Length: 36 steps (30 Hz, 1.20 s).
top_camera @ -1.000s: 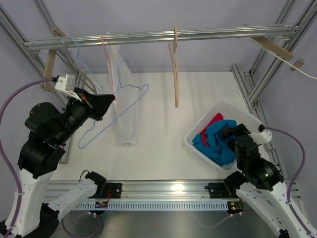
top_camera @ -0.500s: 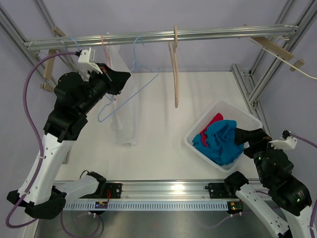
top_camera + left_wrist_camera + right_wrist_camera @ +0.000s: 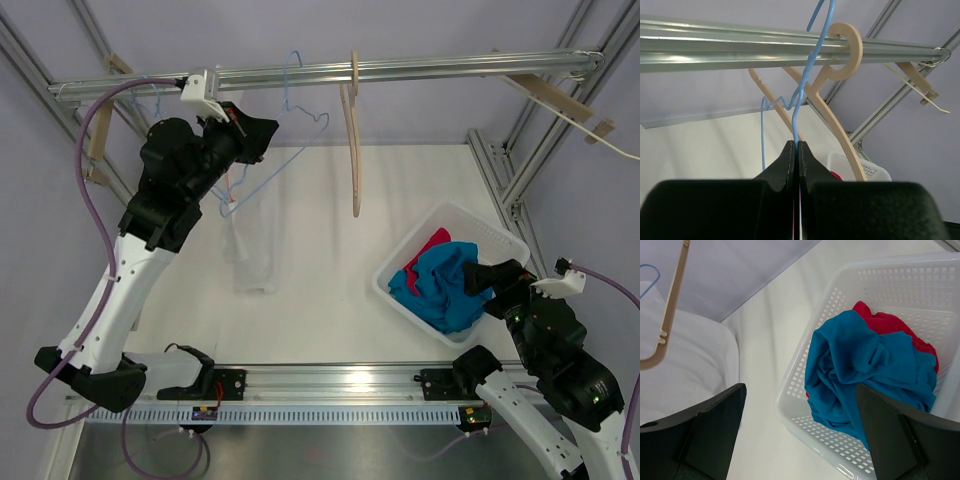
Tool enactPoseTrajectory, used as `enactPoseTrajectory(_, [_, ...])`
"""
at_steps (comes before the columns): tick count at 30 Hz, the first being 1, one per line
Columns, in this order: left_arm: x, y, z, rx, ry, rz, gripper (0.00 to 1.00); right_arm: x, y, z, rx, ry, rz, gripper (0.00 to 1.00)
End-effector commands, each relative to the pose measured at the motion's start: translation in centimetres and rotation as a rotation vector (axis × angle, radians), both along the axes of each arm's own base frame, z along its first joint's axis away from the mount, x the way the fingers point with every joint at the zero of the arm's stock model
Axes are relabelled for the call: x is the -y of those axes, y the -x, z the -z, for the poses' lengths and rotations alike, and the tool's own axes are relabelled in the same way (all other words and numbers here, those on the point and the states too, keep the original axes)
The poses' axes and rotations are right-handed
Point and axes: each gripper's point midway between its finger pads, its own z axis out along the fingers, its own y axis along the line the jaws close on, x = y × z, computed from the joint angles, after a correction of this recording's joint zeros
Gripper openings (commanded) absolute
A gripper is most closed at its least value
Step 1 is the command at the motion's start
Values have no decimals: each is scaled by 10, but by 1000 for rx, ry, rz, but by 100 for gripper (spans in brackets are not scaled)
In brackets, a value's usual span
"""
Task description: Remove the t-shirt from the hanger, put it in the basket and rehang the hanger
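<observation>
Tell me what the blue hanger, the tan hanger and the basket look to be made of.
The blue hanger is thin bent wire, probably coated metal. The tan hanger is flat, thick and matte: wood or moulded plastic, I cannot tell. The basket looks like white plastic, given its moulded grid of holes.

Several hangers are at the rail [image 3: 400,70], among them one wooden hanger [image 3: 354,150] and one blue wire hanger [image 3: 796,122]. One white shirt [image 3: 250,250] hangs below it. One basket [image 3: 890,285] holds one blue garment [image 3: 440,285] and one red garment [image 3: 432,243].

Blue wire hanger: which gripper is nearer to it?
Left. The left gripper is shut on the blue wire hanger; the right gripper hangs open, apart from it, at the white basket.
</observation>
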Motion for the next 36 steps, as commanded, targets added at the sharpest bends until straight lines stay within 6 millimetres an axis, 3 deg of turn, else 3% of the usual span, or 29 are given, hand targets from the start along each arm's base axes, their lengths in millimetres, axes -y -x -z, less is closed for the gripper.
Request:
enactPoseTrajectory(1, [-1, -13, -27, 89, 29, -37, 0, -12, -2, -8, 24, 3, -67, 100])
enactPoseTrajectory(8, [9, -25, -6, 49, 29, -25, 0, -20, -3, -9, 32, -4, -105, 99])
enactPoseTrajectory(16, [14, -23, 18, 13, 29, 9, 2, -28, -5, -15, 46, -16, -140, 99])
enactPoseTrajectory(17, [14, -20, 17, 18, 26, 13, 7, -30, -5, -17, 49, -20, -150, 100])
enactPoseTrajectory(18, [13, -15, 14, 27, 28, 22, 21, -31, -4, -19, 54, -24, -156, 99])
enactPoseTrajectory(20, [10, -9, 14, 32, 14, 26, 38, -34, -4, -21, 57, -30, -173, 100])
enactPoseTrajectory(21, [8, -6, 16, 25, 3, 25, 53, -35, -4, -23, 64, -32, -179, 99])
enactPoseTrajectory(25, [-7, 20, 8, 41, -26, 20, 75, -37, -3, -28, 79, -33, -191, 99])
enactPoseTrajectory(27, [-19, 28, 10, 40, -55, -12, 79, -38, -3, -30, 83, -33, -200, 99])
enactPoseTrajectory(32, [-69, 51, 11, 57, -128, -188, 80, -49, -5, -30, 87, -51, -243, 99])
enactPoseTrajectory(36, [-97, 47, 39, -30, -207, -326, 75, -57, -8, -29, 84, -62, -271, 99])
